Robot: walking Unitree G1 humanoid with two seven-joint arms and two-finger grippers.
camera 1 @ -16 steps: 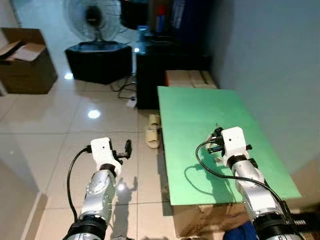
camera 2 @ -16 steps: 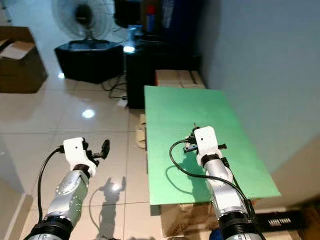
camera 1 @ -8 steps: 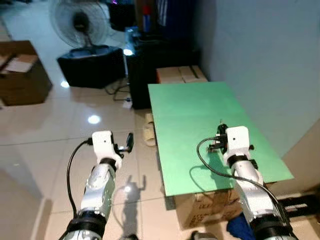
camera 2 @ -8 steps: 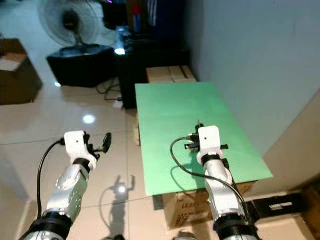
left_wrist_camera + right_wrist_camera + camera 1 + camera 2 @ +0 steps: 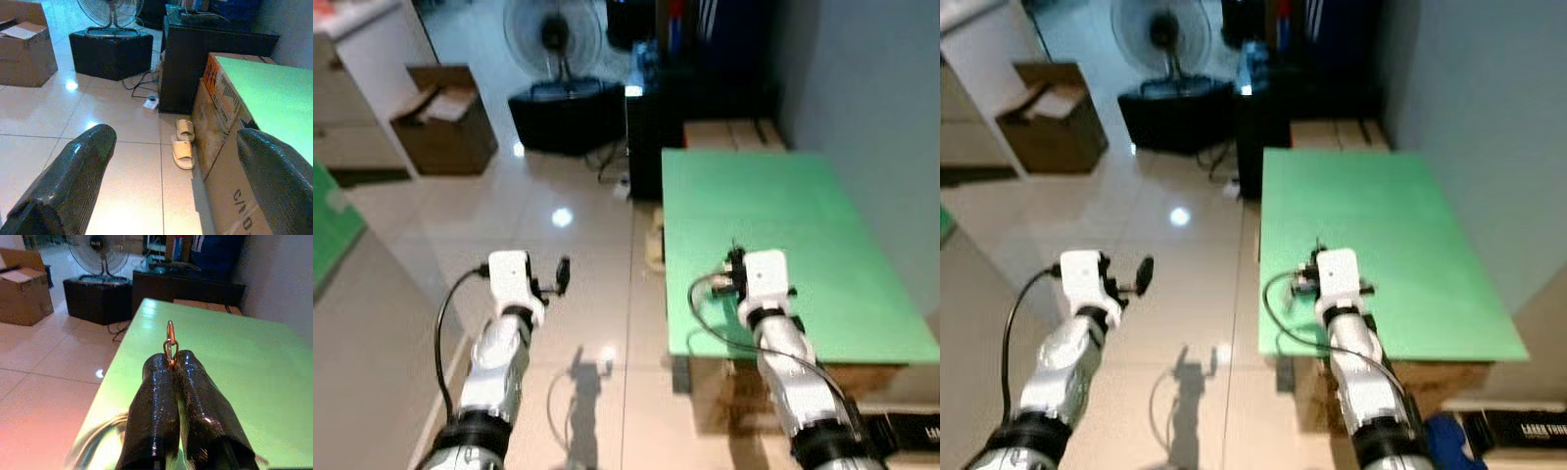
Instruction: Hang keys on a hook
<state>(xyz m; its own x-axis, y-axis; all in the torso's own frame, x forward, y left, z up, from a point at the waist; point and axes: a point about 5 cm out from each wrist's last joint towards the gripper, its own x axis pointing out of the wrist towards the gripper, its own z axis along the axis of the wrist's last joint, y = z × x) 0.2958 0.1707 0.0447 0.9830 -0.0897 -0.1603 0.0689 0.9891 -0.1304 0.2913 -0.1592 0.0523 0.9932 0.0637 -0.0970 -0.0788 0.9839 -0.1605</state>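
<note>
My right gripper (image 5: 172,363) pinches the key ring (image 5: 169,340) at frame centre for carrying; left gripper (image 5: 171,186) gapes wide, idle.

The right gripper's (image 5: 172,363) fingers pinch a key ring (image 5: 169,340) above the green tabletop (image 5: 234,362).

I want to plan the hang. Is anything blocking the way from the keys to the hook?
The right gripper pinches a small metal key ring above the green tabletop. No hook can be made out in these views, so that path cannot be judged.
</note>
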